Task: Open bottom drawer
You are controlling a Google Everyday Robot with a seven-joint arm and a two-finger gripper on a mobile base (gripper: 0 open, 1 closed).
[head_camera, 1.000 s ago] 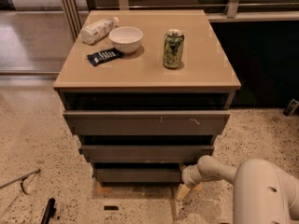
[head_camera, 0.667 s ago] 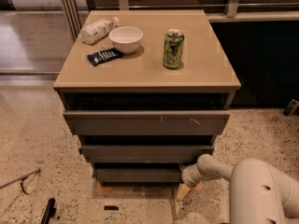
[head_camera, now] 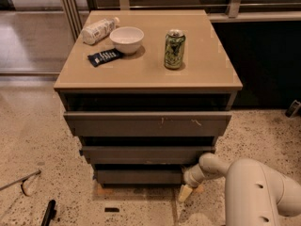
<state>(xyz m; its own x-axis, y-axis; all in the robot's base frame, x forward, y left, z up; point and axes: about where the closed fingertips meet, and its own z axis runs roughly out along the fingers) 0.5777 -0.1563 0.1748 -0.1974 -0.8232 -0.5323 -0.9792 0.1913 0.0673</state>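
Note:
The bottom drawer is the narrowest grey-brown front, lowest of three on the cabinet, just above the floor. Above it are the mid-width front and the widest front with white scratch marks. My white arm reaches in from the lower right. My gripper is at the right end of the bottom drawer, low near the floor, with one cream fingertip pointing down.
On the tan cabinet top stand a green can, a white bowl, a dark snack packet and a lying bottle. A dark tool and a metal rod lie on the speckled floor at left.
My arm has shifted very slightly; the drawers look the same.

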